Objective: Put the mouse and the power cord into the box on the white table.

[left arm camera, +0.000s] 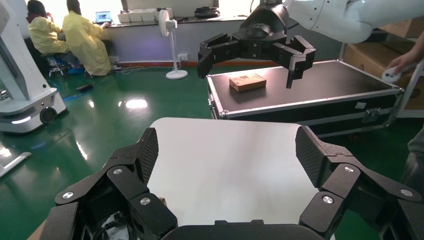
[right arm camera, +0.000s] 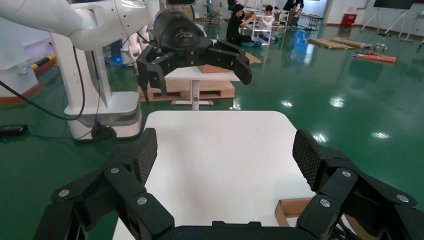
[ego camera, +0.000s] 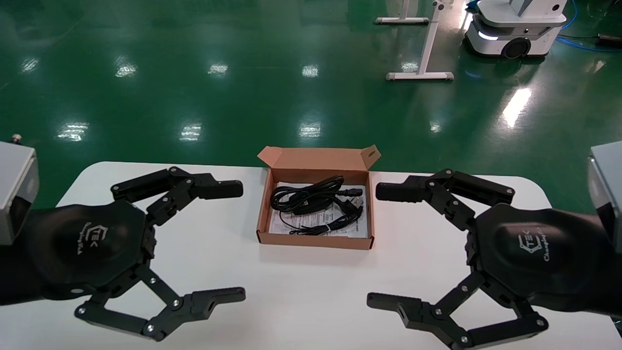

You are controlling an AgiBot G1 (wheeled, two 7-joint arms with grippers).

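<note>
Sitting on the white table (ego camera: 301, 291), the box (ego camera: 317, 242) held the power cord (ego camera: 303, 194) coiled over the white sheet (ego camera: 357, 229), with the mouse's thin bundled cable (ego camera: 320, 227) beside it; the mouse itself could not be made out. The left gripper (ego camera: 232, 242) hovered left of the box, the right gripper (ego camera: 384, 245) right of it, both spread wide and empty.
</note>
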